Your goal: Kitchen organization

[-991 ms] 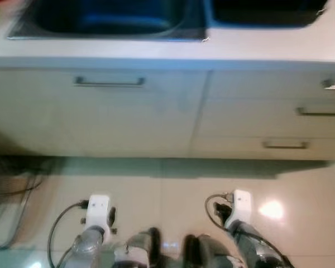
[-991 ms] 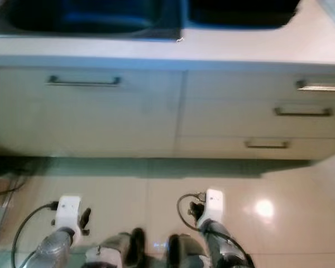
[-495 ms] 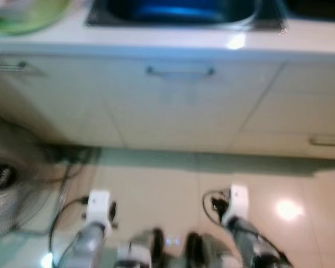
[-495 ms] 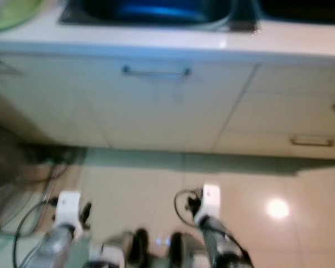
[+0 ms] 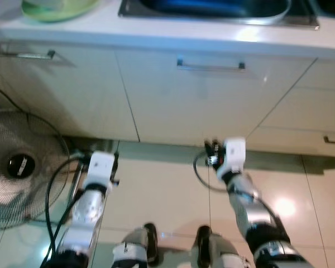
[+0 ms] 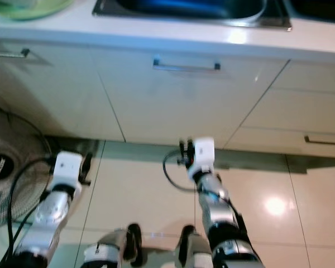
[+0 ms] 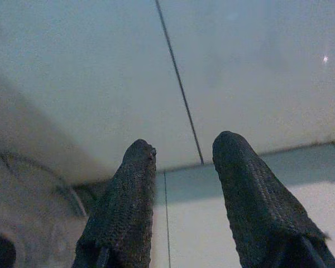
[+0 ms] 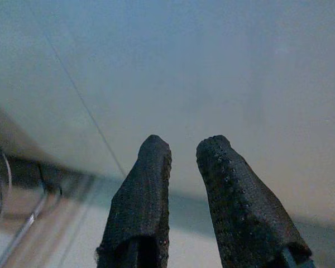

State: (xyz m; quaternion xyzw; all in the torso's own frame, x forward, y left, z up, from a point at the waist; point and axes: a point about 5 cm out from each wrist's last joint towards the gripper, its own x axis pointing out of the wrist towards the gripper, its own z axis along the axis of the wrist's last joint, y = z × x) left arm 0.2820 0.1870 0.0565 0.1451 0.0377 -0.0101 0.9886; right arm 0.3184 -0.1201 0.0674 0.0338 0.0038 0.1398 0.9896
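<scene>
The pale cream kitchen cabinet front with its slim metal bar handle [image 5: 210,67] spans the frame's upper half; left gripper [image 7: 181,153] and right gripper [image 8: 183,151], fingers apart and empty, hang low, apparently for approach.

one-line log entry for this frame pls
phase: facing cabinet under sink | left gripper: open, empty | right gripper: open, empty | fan: left floor
</scene>
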